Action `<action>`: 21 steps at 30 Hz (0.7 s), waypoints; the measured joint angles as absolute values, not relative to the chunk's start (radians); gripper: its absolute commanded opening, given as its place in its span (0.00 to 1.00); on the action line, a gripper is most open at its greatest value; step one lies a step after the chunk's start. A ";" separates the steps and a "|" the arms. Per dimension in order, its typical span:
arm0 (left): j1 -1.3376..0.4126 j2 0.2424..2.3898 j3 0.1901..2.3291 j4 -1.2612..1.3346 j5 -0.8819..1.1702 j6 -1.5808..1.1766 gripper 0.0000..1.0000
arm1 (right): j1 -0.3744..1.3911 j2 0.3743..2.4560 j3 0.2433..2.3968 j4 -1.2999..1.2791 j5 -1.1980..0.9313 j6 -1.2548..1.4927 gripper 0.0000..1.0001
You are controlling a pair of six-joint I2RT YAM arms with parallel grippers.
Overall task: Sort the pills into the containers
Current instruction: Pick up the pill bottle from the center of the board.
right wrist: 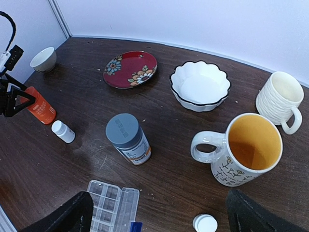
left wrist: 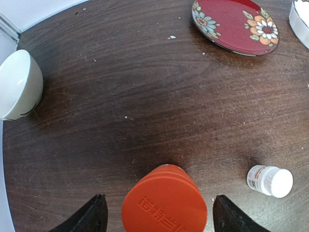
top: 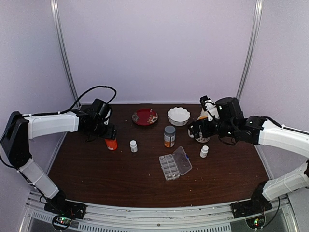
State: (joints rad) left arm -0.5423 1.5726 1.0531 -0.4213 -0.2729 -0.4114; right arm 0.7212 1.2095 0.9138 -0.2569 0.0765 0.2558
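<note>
from above, a dark wood table (top: 96, 169) sits inside pale walls (top: 154, 48), and the clear box (top: 170, 167) lies open near its middle, pills too small to pick out. the left gripper (left wrist: 159, 215) has its jaws apart on either side of an orange bottle (left wrist: 164, 193), with gaps showing. the right gripper (right wrist: 161, 212) hangs with its jaws wide over the wood, the box near one finger.

Orange bottle (left wrist: 164, 200) standing, red floral plate (right wrist: 130, 68) beside scalloped white bowl (right wrist: 200, 87), grey-capped bottle (right wrist: 128, 139) near yellow-lined mug (right wrist: 246, 150)
</note>
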 measured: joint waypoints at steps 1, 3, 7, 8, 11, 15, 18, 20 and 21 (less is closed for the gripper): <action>-0.542 1.573 1.053 -0.422 -0.274 -0.411 0.71 | 0.722 1.225 0.933 -0.262 0.068 0.255 1.00; -0.542 1.573 1.053 -0.425 -0.284 -0.411 0.72 | 0.723 1.262 0.984 -0.274 0.056 0.254 1.00; -0.542 1.573 1.053 -0.431 -0.311 -0.410 0.76 | 0.731 1.305 1.023 -0.277 0.038 0.252 1.00; -0.542 1.573 1.053 -0.432 -0.314 -0.411 0.75 | 0.735 1.317 1.029 -0.281 0.032 0.250 1.00; -0.542 1.573 1.053 -0.432 -0.315 -0.410 0.69 | 0.740 1.369 1.066 -0.305 0.022 0.238 0.97; -0.542 1.573 1.052 -0.432 -0.316 -0.406 0.54 | 0.755 1.473 1.166 -0.346 0.015 0.229 0.97; -0.542 1.568 1.052 -0.435 -0.316 -0.400 0.47 | 0.770 1.505 1.198 -0.356 0.014 0.230 0.97; -0.542 1.555 1.050 -0.445 -0.317 -0.397 0.45 | 0.780 1.508 1.200 -0.360 0.011 0.230 0.97; -0.542 1.542 1.048 -0.458 -0.316 -0.396 0.45 | 0.785 1.508 1.203 -0.362 0.005 0.229 0.97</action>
State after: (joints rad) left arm -0.5419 1.5417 1.0481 -0.4580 -0.3164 -0.3962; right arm 0.7849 1.5082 1.2034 -0.3622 0.0051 0.2295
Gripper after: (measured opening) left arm 0.530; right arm 0.972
